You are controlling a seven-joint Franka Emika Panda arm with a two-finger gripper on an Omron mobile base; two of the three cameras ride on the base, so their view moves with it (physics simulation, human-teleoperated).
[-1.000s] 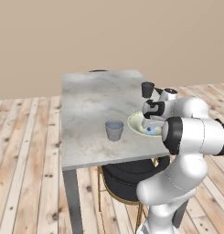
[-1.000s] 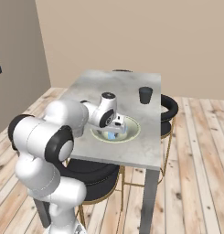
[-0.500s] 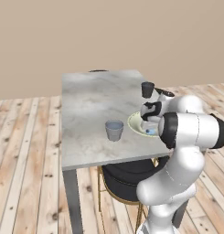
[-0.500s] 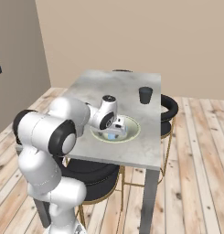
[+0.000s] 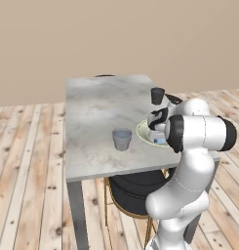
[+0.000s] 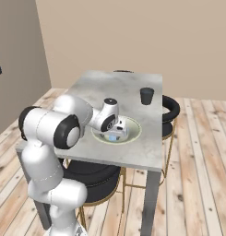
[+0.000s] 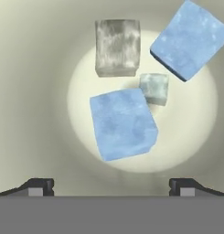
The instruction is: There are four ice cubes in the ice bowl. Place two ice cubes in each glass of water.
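The ice bowl (image 5: 143, 131) (image 6: 135, 132) sits near the table's right edge. My gripper (image 5: 158, 138) (image 6: 113, 135) reaches down into it, open, with nothing between its fingers. In the hand view, several ice cubes lie on the floor of the ice bowl (image 7: 35, 91). A large pale blue one (image 7: 123, 124) lies just ahead of the gripper (image 7: 111, 187), between the lines of the two fingertips (image 7: 38, 186). Another blue one (image 7: 191, 39), a greyish one (image 7: 117, 47) and a small one (image 7: 154, 88) lie beyond. One glass of water (image 5: 122, 139) stands left of the bowl. The other (image 5: 157, 95) (image 6: 146, 96) stands farther back.
The marble table (image 5: 96, 112) (image 6: 110, 87) ends close to the right of the bowl. Black round stools (image 5: 133, 188) (image 6: 172, 108) with gold legs stand under and beside it. My white arm curves over the table's near right corner.
The hand has sunk lower into the bowl and the arm has pulled in closer above it. The fingers stay wide apart. Glasses and bowl have not moved.
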